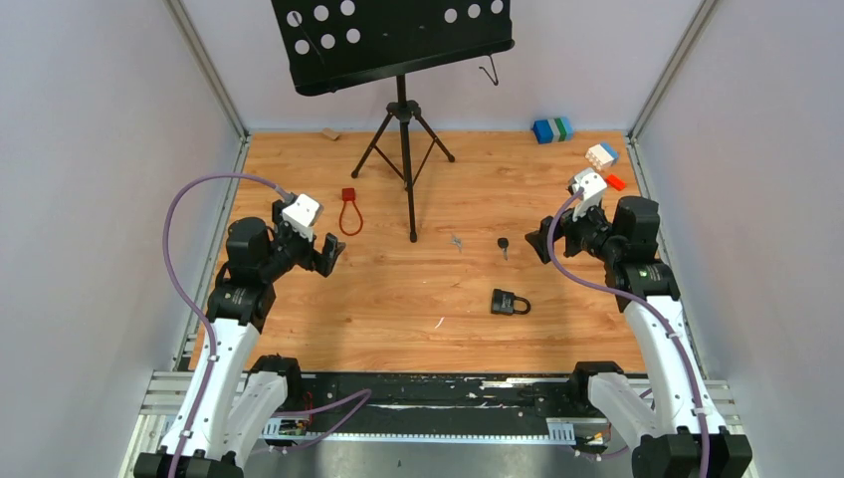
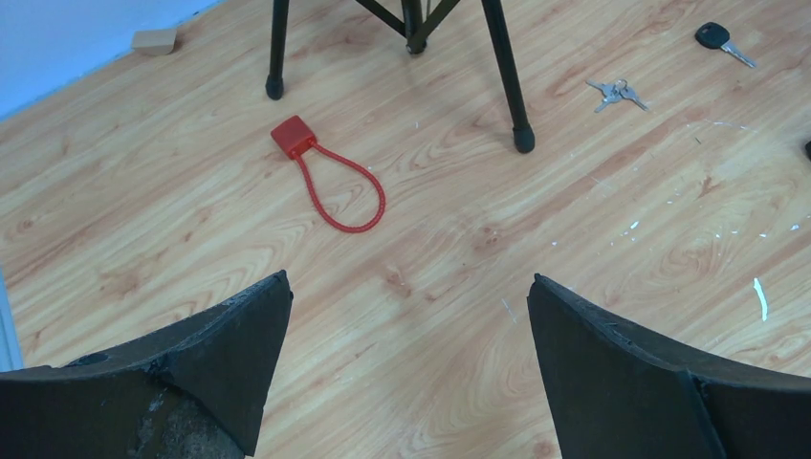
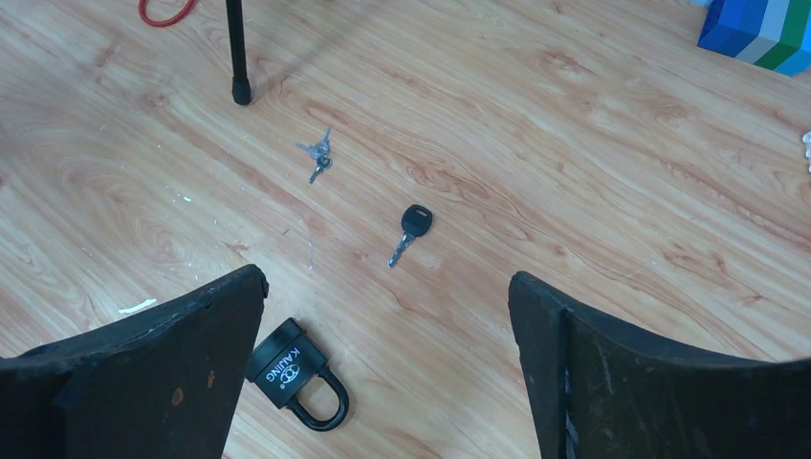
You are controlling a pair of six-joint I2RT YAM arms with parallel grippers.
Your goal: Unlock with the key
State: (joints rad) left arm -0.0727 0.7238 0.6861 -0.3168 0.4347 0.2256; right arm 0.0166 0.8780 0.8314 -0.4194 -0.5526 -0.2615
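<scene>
A black padlock (image 1: 509, 302) lies flat on the wooden table, shackle closed; in the right wrist view (image 3: 296, 375) it sits beside my left finger. A black-headed key (image 1: 504, 246) lies beyond it, also in the right wrist view (image 3: 410, 230) and the left wrist view (image 2: 723, 41). A small bunch of silver keys (image 1: 456, 241) lies to its left, seen too in the right wrist view (image 3: 317, 157) and the left wrist view (image 2: 617, 93). My right gripper (image 3: 387, 287) is open and empty above the table, right of the key. My left gripper (image 2: 409, 292) is open and empty at the left.
A black music stand (image 1: 402, 119) with tripod legs stands at the back centre. A red cable lock (image 1: 349, 213) lies left of it, also in the left wrist view (image 2: 330, 177). Coloured blocks (image 1: 552, 129) and white and orange blocks (image 1: 603, 159) sit at the back right.
</scene>
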